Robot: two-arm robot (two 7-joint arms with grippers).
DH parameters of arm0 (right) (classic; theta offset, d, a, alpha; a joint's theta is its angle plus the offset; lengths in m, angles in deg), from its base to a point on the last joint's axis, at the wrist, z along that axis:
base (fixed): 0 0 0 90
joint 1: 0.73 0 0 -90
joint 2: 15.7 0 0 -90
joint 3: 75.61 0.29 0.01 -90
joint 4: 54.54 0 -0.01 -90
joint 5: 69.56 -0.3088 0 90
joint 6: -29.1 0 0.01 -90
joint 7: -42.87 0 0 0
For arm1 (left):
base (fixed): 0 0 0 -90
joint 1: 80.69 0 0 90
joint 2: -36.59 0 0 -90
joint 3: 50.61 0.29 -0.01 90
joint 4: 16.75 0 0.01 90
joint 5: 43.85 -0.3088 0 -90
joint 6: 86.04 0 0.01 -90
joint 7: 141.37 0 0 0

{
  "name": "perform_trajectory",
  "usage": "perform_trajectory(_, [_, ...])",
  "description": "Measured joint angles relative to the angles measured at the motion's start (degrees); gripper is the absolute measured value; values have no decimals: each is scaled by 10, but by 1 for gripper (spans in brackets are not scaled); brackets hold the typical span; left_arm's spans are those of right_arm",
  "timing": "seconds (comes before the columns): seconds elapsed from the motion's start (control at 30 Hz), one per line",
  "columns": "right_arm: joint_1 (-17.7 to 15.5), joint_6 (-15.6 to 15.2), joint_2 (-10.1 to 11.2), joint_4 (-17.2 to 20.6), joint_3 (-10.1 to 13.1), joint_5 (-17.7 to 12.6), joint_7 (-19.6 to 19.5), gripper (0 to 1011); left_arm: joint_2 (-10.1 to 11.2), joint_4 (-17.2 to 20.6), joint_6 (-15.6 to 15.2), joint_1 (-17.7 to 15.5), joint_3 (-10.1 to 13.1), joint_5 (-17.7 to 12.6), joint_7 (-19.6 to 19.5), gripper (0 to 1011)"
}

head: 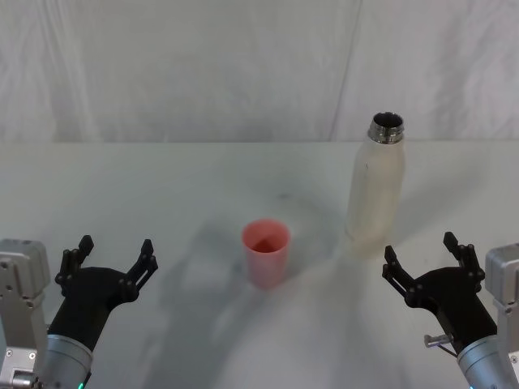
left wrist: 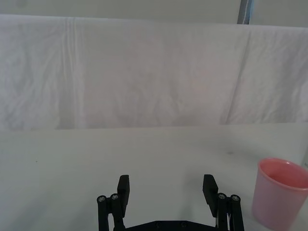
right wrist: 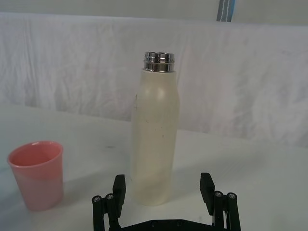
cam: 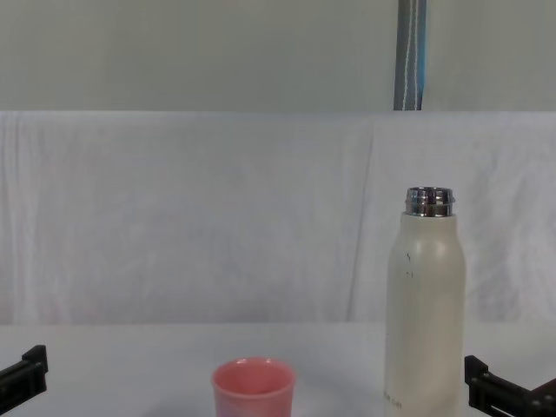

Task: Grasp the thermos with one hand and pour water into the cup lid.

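Head view: left tool [head: 112,258] sits at 8 o'clock on the tabletop [head: 162,186], fingers spread apart, holding nothing. Right tool [head: 422,258] at 4 o'clock, fingers also apart and holding nothing. Thermos [head: 375,190] stands upright at 2 o'clock, cream-white body, steel neck uncapped, just beyond the right tool and not touching it. Cup lid [head: 265,253] is pink, upright, mouth up, near centre, between the two tools and at 8 o'clock from the thermos, apart from it. Nothing lies between the right tool and the thermos.

Left wrist view: left tool [left wrist: 166,188] fingers apart over bare tabletop [left wrist: 96,159]; cup lid [left wrist: 280,193] off to one side, not between the fingers. White cloth backdrop [left wrist: 144,72] behind.

Right wrist view: right tool [right wrist: 162,186] fingers apart, thermos [right wrist: 155,130] straight ahead, its base just past the fingertips, small dark specks on the body. Cup lid [right wrist: 37,174] stands beside it, apart.

Chest view: thermos [cam: 426,304] upright at 4 o'clock, cup lid [cam: 253,388] at 6 o'clock, far shorter. Left tool [cam: 23,375] tip at 8 o'clock, right tool [cam: 499,393] tip at 4 o'clock beside the thermos. Grey pole [cam: 410,54] above the backdrop.
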Motion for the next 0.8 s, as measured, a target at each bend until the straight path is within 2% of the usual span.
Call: perform_trajectory(0.8, [0,0,0,0,0,0,0,1000,0,0,0,0,0,0,0,1001])
